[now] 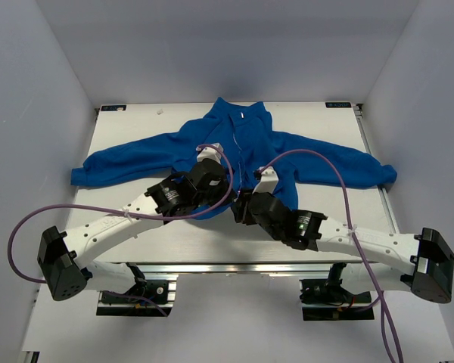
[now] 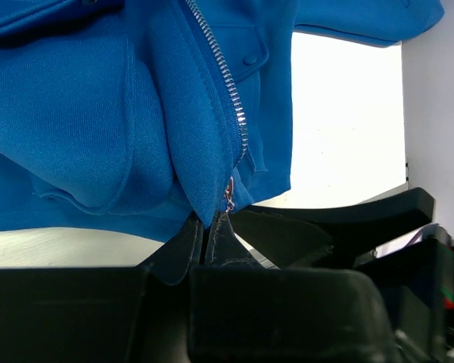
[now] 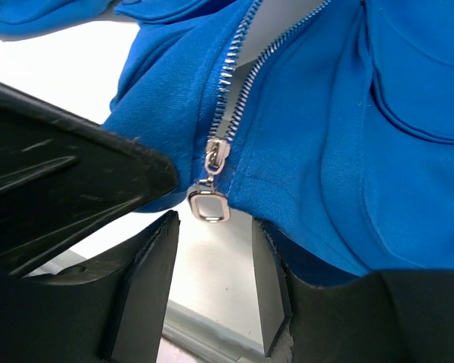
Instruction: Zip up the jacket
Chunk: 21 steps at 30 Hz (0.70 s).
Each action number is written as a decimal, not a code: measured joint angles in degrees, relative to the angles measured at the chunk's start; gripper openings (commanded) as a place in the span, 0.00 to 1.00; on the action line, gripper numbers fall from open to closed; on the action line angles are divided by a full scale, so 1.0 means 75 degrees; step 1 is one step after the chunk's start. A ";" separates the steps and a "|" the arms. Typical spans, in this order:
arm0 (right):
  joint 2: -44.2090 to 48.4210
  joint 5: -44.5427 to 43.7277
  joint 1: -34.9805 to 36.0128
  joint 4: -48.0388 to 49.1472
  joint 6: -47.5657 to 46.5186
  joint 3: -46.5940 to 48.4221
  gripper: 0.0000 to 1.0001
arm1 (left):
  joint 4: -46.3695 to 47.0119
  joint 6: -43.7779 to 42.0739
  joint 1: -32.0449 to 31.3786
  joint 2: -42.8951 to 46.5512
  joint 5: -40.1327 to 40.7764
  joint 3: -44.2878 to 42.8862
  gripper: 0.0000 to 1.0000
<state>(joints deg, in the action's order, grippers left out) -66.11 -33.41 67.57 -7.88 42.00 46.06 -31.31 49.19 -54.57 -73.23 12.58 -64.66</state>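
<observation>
The royal-blue jacket (image 1: 295, 155) lies spread on the table, collar far and sleeves out to both sides. Its light zipper (image 1: 240, 151) runs down the middle. My left gripper (image 2: 209, 221) is shut on the jacket's bottom hem (image 2: 204, 193), right beside the zipper's lower end (image 2: 229, 193). My right gripper (image 3: 212, 227) is open at the hem. The silver zipper slider (image 3: 215, 155) sits at the bottom of the zipper teeth, and its pull tab (image 3: 209, 205) hangs just above the gap between the fingers. Both grippers (image 1: 234, 195) meet at the hem's middle.
The white table (image 1: 325, 125) has a metal rail (image 1: 234, 266) along its near edge. Purple cables (image 1: 340, 181) arc over both arms. Pale enclosure walls stand left, right and behind. The left gripper's black body (image 3: 60, 174) lies close beside the right fingers.
</observation>
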 measured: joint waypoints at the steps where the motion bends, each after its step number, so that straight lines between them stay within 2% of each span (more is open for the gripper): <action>1: -0.0052 -0.0038 0.0000 0.0017 -0.0006 0.0000 0.49 | 0.0000 0.0000 0.0000 0.0000 -0.0006 0.0000 0.00; 12: -0.0207 -0.0221 0.0000 0.0493 -0.0117 -0.0003 0.49 | 0.0006 0.0006 0.0003 0.0012 -0.0012 0.0000 0.00; 15: -0.0207 -0.0297 0.0003 0.0592 -0.0166 -0.0003 0.40 | 0.0015 0.0020 0.0009 0.0038 -0.0012 0.0000 0.00; 16: -0.0207 -0.0329 0.0000 0.0632 -0.0175 -0.0003 0.28 | 0.0017 0.0026 0.0009 0.0050 -0.0012 0.0000 0.00; 18: -0.0207 -0.0376 0.0003 0.0685 -0.0207 -0.0003 0.19 | 0.0029 0.0032 0.0009 0.0073 -0.0012 0.0000 0.00; 19: -0.0207 -0.0405 0.0000 0.0702 -0.0184 -0.0003 0.09 | 0.0044 0.0032 0.0009 0.0082 -0.0012 0.0003 0.00; 21: -0.0198 -0.0455 0.0003 0.0734 -0.0137 -0.0006 0.07 | 0.0064 0.0035 0.0009 0.0093 -0.0009 0.0003 0.00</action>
<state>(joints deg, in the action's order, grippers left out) -67.59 -36.82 67.59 -2.37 40.97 46.02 -30.83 49.45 -54.50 -72.53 12.51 -64.64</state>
